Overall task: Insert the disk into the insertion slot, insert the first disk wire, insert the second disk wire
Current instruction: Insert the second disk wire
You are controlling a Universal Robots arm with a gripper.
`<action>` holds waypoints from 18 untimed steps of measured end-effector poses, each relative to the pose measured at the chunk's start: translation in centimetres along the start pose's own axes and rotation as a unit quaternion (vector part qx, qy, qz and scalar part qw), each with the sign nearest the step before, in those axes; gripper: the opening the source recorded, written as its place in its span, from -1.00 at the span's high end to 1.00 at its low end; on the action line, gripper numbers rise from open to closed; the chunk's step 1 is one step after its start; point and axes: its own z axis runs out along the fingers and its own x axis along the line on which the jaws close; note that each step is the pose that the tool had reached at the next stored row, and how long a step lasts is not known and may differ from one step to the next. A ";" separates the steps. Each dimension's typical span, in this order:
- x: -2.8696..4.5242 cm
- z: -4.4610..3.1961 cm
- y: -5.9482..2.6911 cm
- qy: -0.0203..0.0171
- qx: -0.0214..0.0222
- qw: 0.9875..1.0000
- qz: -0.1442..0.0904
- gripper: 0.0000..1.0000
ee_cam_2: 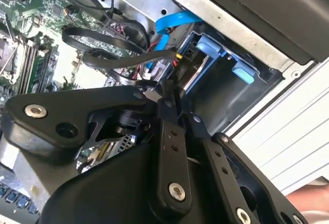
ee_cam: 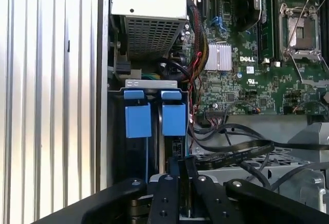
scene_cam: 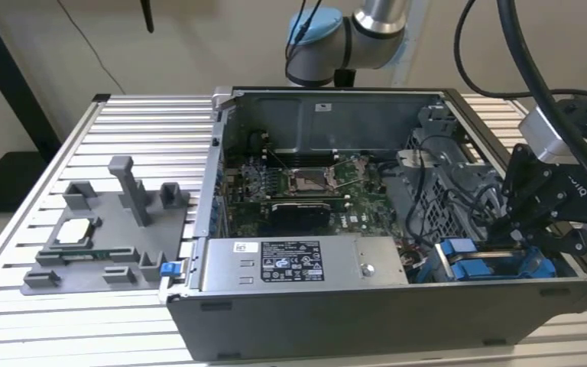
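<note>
Inside the open computer case (scene_cam: 324, 306), at the corner toward the exterior view's right:

Item 1, insertion slot (ee_cam: 151, 84): grey metal drive bay with two blue latches (ee_cam: 138, 120) side by side, beside the case wall so a drive can slide in from above. In the first wrist view a dark body sits behind one latch; whether that is the disk fully seated cannot be told.

Item 2, gripper (scene_cam: 523, 237): black linkage type, lowered into the bay corner. In the first wrist view the jaws stand nearly together, and something thin and dark, possibly a connector or cable end, appears between them; this is a judgement, not certain.

Item 3, blue flat cable (ee_cam_2: 169, 23): curls beside the bay in the second wrist view, lying loose within reach of the drive's back edge. Black cables (ee_cam: 231, 149) cross just beside the jaws.

Item 4, arm: comes in from the exterior view's right, wrist bent downward, tool pointing steeply into the case.

Item 5, power-supply box (scene_cam: 304, 264): silver, labelled, along the near wall. Motherboard (scene_cam: 304, 183) lies open beyond it.

Item 6, grey fixture tray (scene_cam: 110, 237): on the slatted desk (scene_cam: 28, 321), well apart from the work.
</note>
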 end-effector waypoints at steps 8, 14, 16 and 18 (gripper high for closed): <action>-0.02 0.11 -0.05 -0.001 0.000 1.000 0.000 1.00; -0.09 0.15 -0.07 -0.001 0.000 1.000 0.000 1.00; -0.10 0.12 -0.07 -0.001 0.000 1.000 0.000 1.00; -0.09 0.24 -0.08 -0.001 0.000 1.000 0.000 1.00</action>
